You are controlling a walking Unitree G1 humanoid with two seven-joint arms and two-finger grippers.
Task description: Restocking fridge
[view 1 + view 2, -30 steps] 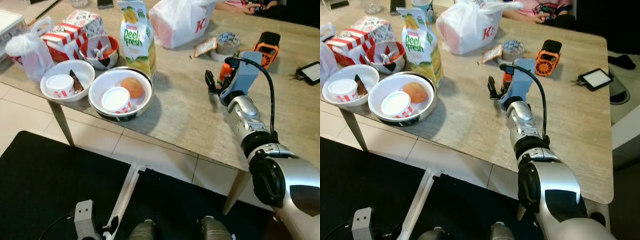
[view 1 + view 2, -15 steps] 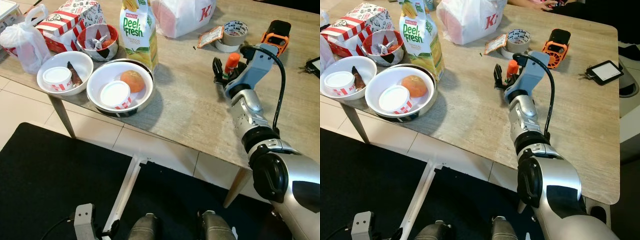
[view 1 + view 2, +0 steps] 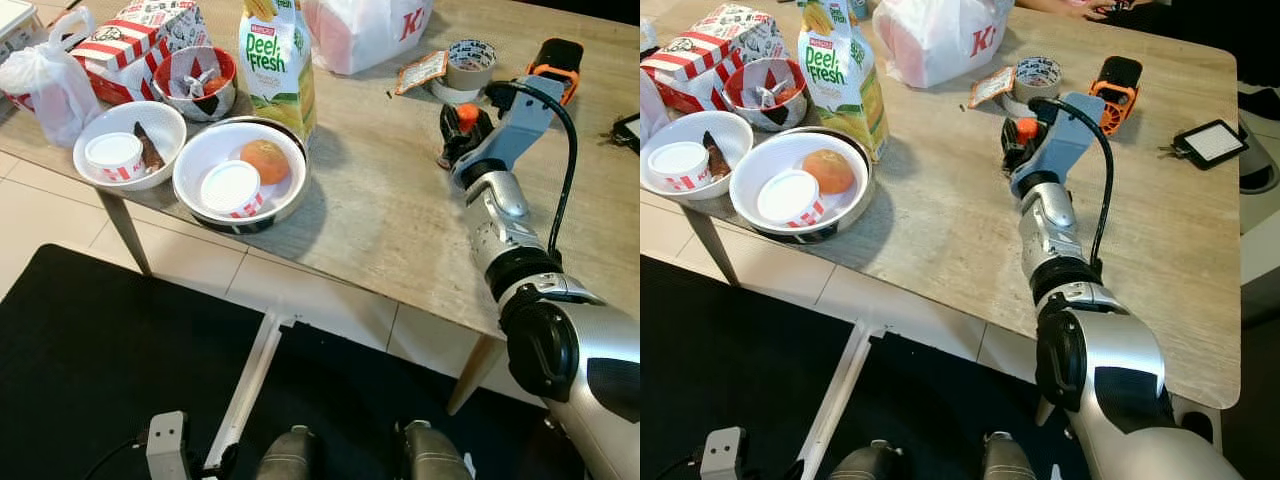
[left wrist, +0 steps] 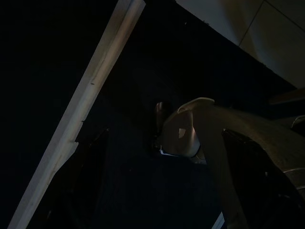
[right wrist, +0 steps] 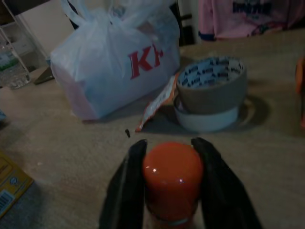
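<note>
The right gripper (image 5: pixel 167 181) is on the wooden table (image 3: pixel 380 210), its two black fingers (image 5: pixel 127 186) closed against both sides of a small orange-capped bottle (image 5: pixel 172 176) standing upright. From that bottle, two stacked tape rolls (image 5: pixel 209 93) lie at 12 o'clock with a sachet (image 3: pixel 418 72) beside them, and an orange-and-black device (image 3: pixel 550 62) sits at 1 o'clock.

At 9 o'clock stands one Peel Fresh juice carton (image 3: pixel 274 62). Near the front edge are two white bowls (image 3: pixel 240 172), each with a small lidded tub; the larger also holds a round bun (image 3: pixel 265 160). Farther back are one red bowl (image 3: pixel 196 82), a red-striped box (image 3: pixel 140 45) and two white plastic bags (image 3: pixel 365 30).

Pale floor tiles and a black mat (image 3: pixel 90 360) lie below. The left arm hangs idle.
</note>
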